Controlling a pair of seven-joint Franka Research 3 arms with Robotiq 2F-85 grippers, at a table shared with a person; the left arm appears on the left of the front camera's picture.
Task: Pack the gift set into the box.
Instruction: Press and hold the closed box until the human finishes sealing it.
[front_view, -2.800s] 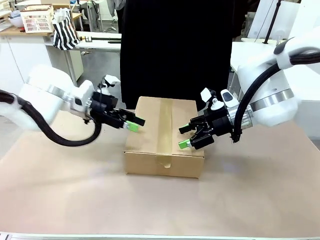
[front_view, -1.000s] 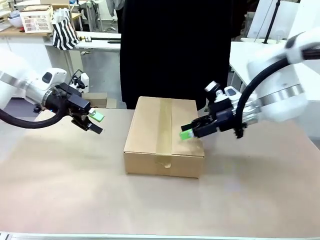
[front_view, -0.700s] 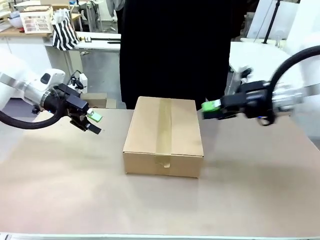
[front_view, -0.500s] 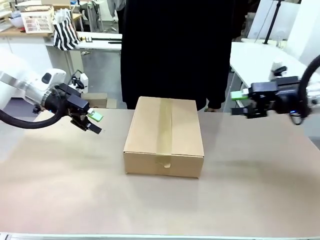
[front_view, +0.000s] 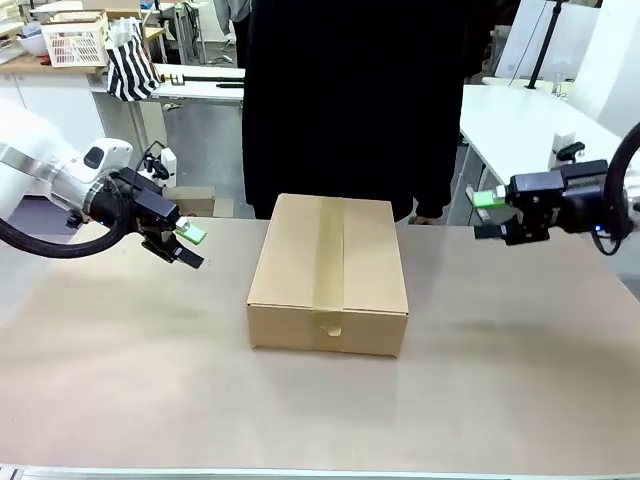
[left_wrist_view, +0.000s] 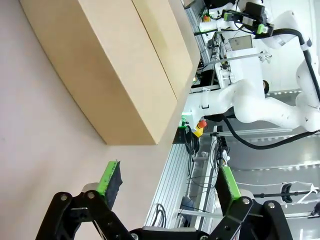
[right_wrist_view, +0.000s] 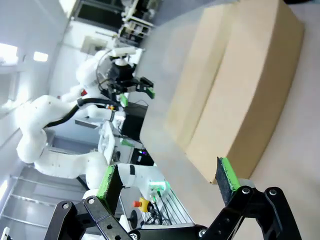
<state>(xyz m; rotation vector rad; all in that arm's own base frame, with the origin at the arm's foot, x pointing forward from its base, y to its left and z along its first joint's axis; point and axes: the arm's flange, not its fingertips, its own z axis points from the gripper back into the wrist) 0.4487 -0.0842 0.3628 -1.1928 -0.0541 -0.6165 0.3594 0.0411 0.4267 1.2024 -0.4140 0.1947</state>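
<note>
One brown carton, the box (front_view: 328, 273), sits in the middle of the front view on the paper-covered table (front_view: 320, 400), its top flaps folded down and a strip of tape (front_view: 330, 262) running along the centre seam. By its look it is corrugated cardboard: stiff along the edges, likely to give in the middle of a flap, and probably light unless filled. I judge the short end walls or the long side faces the best places to press or grip, since the smooth taped top gives the pads little to catch on.

At the left of the front view the left gripper (front_view: 186, 245) hangs above the table, well apart from the carton, with its green pads spread and nothing between them; the left wrist view shows the same gap, the carton's side in the upper left. At the right edge the right gripper (front_view: 488, 214) is also off the box, and the right wrist view shows its fingers wide apart and empty.

With the flaps shut, what the carton holds cannot be told. A person in dark clothing (front_view: 350, 100) stands behind it, cut off by the frame's top.
</note>
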